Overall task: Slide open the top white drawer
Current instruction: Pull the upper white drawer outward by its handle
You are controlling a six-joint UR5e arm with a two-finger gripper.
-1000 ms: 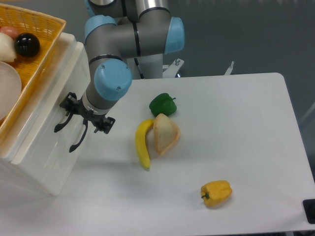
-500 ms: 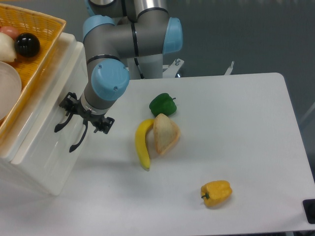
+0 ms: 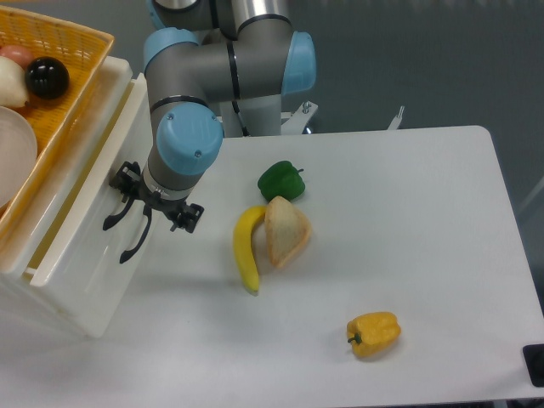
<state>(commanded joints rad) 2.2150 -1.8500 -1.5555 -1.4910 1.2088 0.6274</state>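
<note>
The small white cabinet [image 3: 51, 297] stands at the left edge of the table. The top white drawer [image 3: 81, 200] is out a little, with a thin gap showing along its lower left edge. Its curved black handle [image 3: 113, 218] lies right at my gripper [image 3: 143, 206], which is open at the handle's upper end. The fingers are partly hidden under the blue wrist joint [image 3: 185, 144]. The lower drawer's black handle [image 3: 136, 242] hangs free just beside it.
An orange basket [image 3: 72, 64] holding a black ball [image 3: 47, 76] and a white dish sits on the cabinet. On the table lie a green pepper [image 3: 280, 180], a banana [image 3: 246, 251], a piece of bread [image 3: 286, 231] and a yellow pepper [image 3: 372, 333].
My gripper has shifted slightly right, away from the cabinet. The top drawer's front and handle came with it, opening a thin gap.
</note>
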